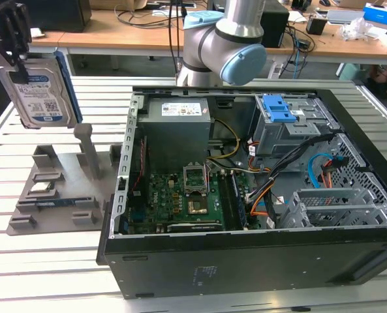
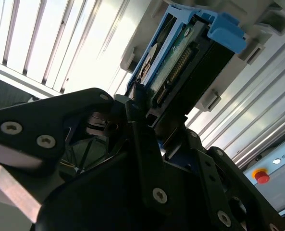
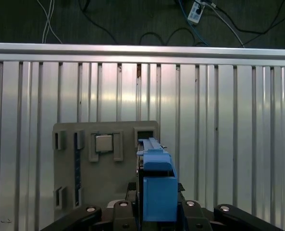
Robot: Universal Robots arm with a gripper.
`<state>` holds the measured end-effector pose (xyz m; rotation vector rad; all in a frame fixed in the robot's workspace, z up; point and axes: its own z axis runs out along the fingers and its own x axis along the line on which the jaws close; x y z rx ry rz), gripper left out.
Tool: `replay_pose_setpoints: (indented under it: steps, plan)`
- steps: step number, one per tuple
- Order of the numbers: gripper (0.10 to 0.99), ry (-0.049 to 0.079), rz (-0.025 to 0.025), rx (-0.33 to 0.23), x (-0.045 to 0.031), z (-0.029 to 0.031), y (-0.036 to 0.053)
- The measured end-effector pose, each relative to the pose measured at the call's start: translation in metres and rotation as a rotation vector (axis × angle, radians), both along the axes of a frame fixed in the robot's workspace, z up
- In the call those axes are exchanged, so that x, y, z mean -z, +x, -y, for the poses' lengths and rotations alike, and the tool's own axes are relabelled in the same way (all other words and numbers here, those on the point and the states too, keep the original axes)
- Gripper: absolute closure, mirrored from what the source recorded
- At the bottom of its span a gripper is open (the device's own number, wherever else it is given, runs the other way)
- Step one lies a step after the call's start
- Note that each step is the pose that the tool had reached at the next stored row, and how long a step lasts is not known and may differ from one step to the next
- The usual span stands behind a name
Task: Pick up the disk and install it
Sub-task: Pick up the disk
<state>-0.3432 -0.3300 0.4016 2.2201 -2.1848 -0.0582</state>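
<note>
A slatted metal table [image 1: 36, 274] carries everything, and its ribs run across the first wrist view [image 3: 229, 120] too. On it, toward the exterior view's right, lies 1 black computer case [image 1: 245, 261] with its side open, showing a green motherboard [image 1: 180, 195], a grey power supply [image 1: 177, 124] and a metal drive cage with a blue latch [image 1: 281, 114]. The grey robot arm [image 1: 226, 39] stands behind the case.

At the exterior view's left, just beside the case, sits a flat grey fixture [image 1: 56, 195] with raised posts and slots; the first wrist view looks down on it [image 3: 104, 192].

The disk [image 1: 40, 91] is in the air above that fixture, outside the case and apart from it. It hangs upright, its labelled silver face toward the exterior camera and its blue carrier frame along the edge. The second wrist view shows its connector end and blue frame [image 2: 180, 62]; the first wrist view shows the blue frame edge-on [image 3: 156, 187].

The gripper [image 1: 17, 62] is clamped on the disk's upper end, opened no wider than the disk is thick. In the second wrist view the gripper [image 2: 156, 125] has its 2 black fingers [image 2: 137, 120] pressed against the disk's faces. The first wrist view shows the gripper [image 3: 156, 216] astride the blue frame.

A small square chip [image 1: 42, 189] rests in 1 fixture pocket [image 3: 103, 143].
</note>
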Motion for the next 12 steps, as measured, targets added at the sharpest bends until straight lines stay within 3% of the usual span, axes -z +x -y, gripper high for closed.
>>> replay_pose_setpoints:
  steps: [12]
  plan:
    - [0.722,0.0,0.0,0.0,-0.0188,0.0,0.0001]
